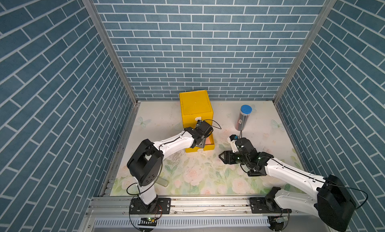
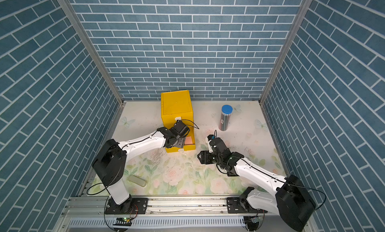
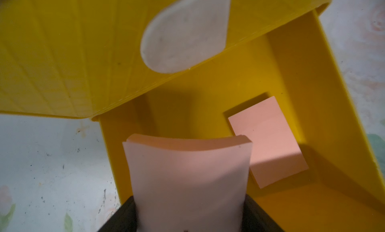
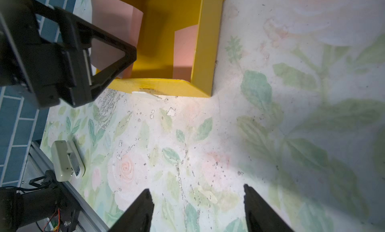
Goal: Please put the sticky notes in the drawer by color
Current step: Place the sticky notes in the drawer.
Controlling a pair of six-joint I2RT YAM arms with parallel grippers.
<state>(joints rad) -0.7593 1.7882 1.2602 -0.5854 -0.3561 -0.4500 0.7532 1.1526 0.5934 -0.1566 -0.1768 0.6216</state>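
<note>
left hand (image 3: 189,218) grasped a salmon pink paper pad (image 3: 187,174) over the open yellow plastic drawer (image 3: 302,85), twin (image 2: 189,140) at three o'clock; letting go seemed next. right hand (image 4: 195,189) released.

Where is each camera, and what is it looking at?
Top views: high up front, looking down; left arm, right arm, yellow drawer cabinet.
Left wrist: faces into the open bottom drawer; left hand grips a pink sticky pad.
Right wrist: faces the floral table and that drawer; tips of the open right hand, plus the left hand.
Shared: all see the open drawer.
</note>
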